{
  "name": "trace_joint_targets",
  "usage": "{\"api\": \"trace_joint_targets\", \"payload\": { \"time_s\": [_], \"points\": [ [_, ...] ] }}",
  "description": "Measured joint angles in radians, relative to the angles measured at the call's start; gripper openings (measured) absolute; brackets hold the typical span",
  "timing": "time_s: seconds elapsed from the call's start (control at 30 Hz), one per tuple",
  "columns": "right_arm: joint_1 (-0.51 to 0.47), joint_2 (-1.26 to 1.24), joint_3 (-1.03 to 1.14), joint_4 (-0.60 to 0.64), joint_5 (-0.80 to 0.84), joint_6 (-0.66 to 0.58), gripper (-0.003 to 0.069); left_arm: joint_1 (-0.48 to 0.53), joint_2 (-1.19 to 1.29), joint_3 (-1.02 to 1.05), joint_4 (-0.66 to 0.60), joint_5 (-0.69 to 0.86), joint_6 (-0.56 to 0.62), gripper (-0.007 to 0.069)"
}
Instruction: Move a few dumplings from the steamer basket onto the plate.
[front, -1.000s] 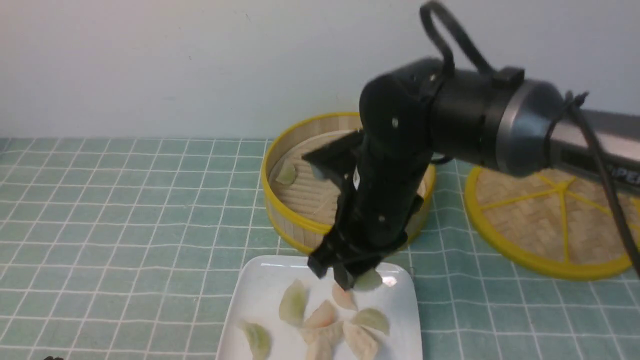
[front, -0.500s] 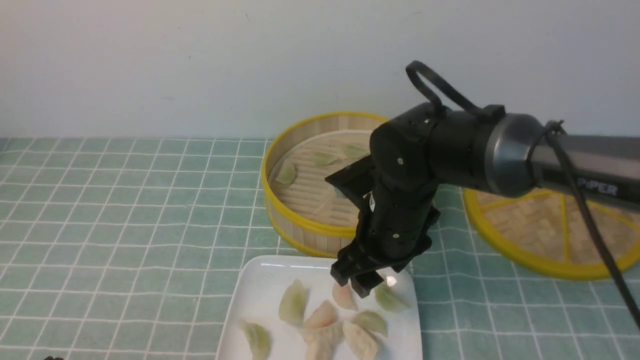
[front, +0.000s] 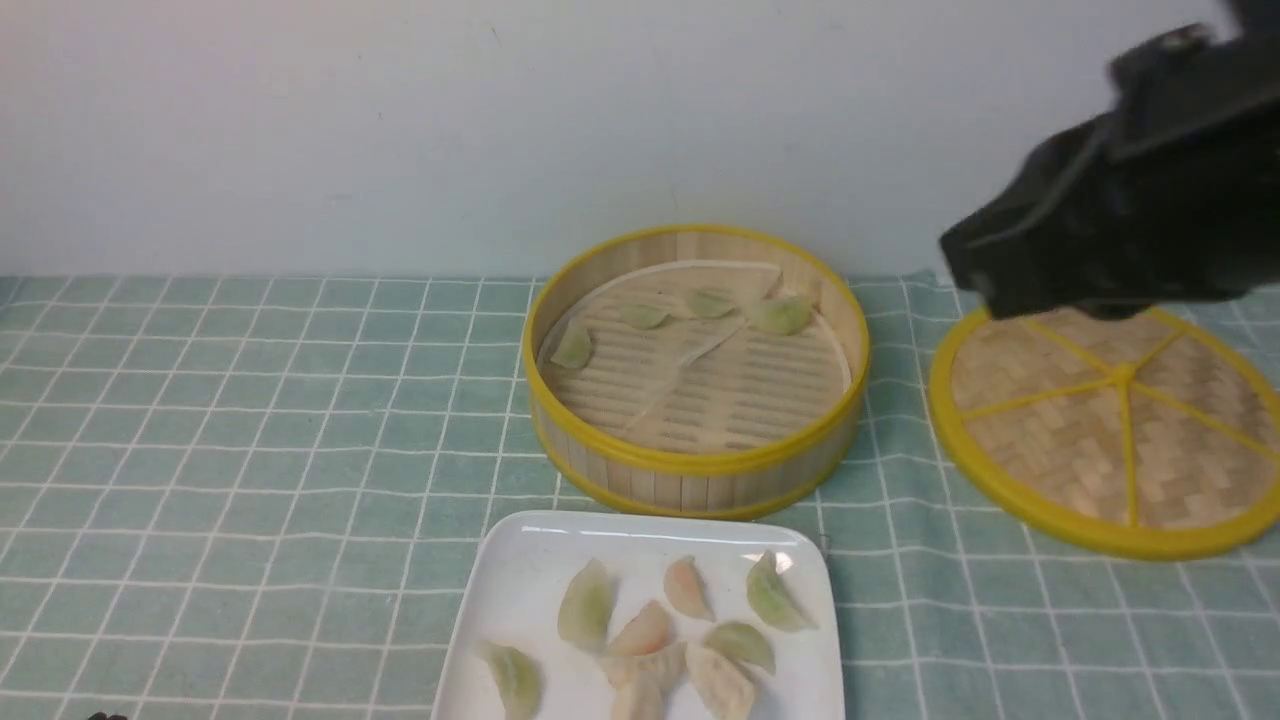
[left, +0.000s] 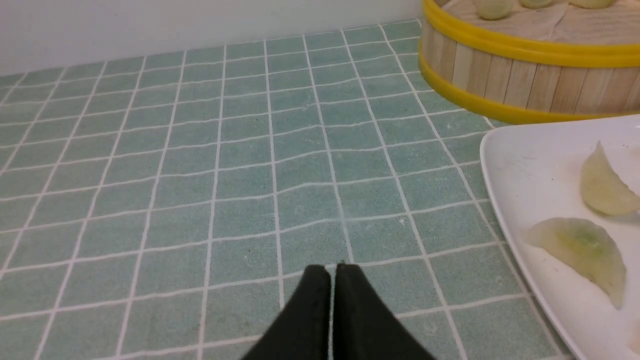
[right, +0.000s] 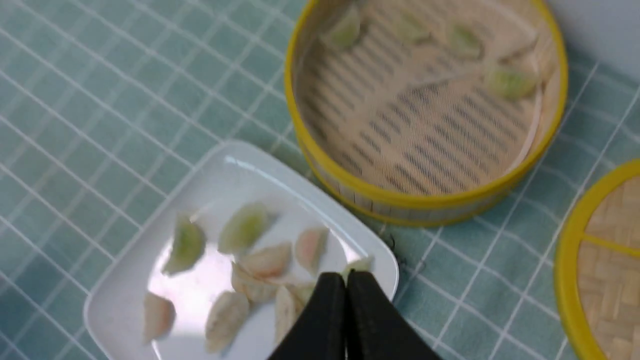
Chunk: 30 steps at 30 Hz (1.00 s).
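Observation:
The steamer basket (front: 690, 470) stands mid-table with several pale green dumplings (front: 780, 315) along its far side. The white plate (front: 520, 580) lies just in front of it and holds several dumplings, green (front: 775, 595), pinkish (front: 688, 588) and cream (front: 720, 685). My right arm (front: 1120, 220) is raised and blurred at the upper right; its fingers show at its lower left tip. In the right wrist view the right gripper (right: 346, 274) is shut and empty, high up and in line with the plate's (right: 125, 300) far right corner. My left gripper (left: 332, 267) is shut and empty, low over the cloth, beside the plate (left: 520, 165).
The flat woven lid (front: 1100, 440) with yellow spokes lies to the right of the basket, under my right arm. A green checked cloth (front: 250, 420) covers the table. A pale wall (front: 400, 120) stands behind.
My right gripper let a green dumpling go onto the plate's far right corner, then rose and drew back to the upper right. The basket's dumplings are now uncovered.

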Motion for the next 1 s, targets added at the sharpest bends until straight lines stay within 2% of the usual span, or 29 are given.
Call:
{"api": "trace_joint_targets", "payload": {
  "time_s": [0.17,0.2,0.23,0.37,0.6,0.77,0.83,1.0],
  "points": [
    [0.0,-0.305,0.331,0.006,-0.341,0.002,-0.0014,0.0,0.0,0.0,0.0,0.0,0.0,-0.0006],
    [0.0,-0.314,0.343,0.007,-0.341,0.002,-0.0014,0.0,0.0,0.0,0.0,0.0,0.0,-0.0006],
    [0.0,-0.39,0.439,0.015,-0.446,0.002,-0.0014,0.0,0.0,0.0,0.0,0.0,0.0,-0.0006],
    [0.0,-0.583,0.634,0.02,-0.612,0.002,-0.0014,0.0,0.0,0.0,0.0,0.0,0.0,-0.0006],
    [0.0,-0.888,0.795,0.023,-0.711,0.002,-0.0014,0.0,0.0,0.0,0.0,0.0,0.0,-0.0006],
    [-0.004,-1.102,0.927,-0.04,-0.725,0.001,-0.0014,0.0,0.0,0.0,0.0,0.001,0.0,-0.0006],
    [-0.032,-1.133,0.967,-0.062,-0.729,0.001,-0.0015,0.0,0.0,0.0,0.0,0.001,0.0,-0.0006],
    [-0.303,-1.15,1.104,-0.08,-0.74,0.001,-0.0015,0.0,0.0,0.0,0.0,0.001,0.0,-0.0006]
  ]
}}
